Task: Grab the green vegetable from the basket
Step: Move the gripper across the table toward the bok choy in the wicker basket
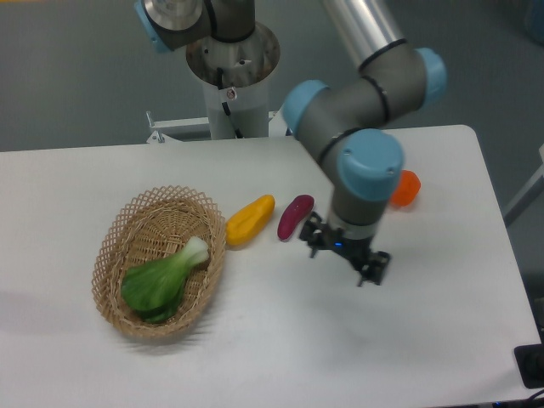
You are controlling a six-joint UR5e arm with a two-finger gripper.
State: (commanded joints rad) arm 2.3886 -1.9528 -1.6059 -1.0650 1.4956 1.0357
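You are looking at a robotics lab or test cell, not a home or kitchen. The arm point(365, 127), grey with blue joint caps, rises from a metal pedestal point(231, 72) bolted behind a plain white table point(280, 340), with brackets point(157, 127) showing at the pedestal's foot. Beyond lies bare grey floor point(68, 76), with no furniture or decoration in sight. What sits on the table reads as props for trials: a wicker basket point(127, 238) holding a toy green vegetable point(161, 280), a yellow piece point(249, 220), a purple piece point(294, 216) and an orange piece point(406, 188), all glossy like plastic.
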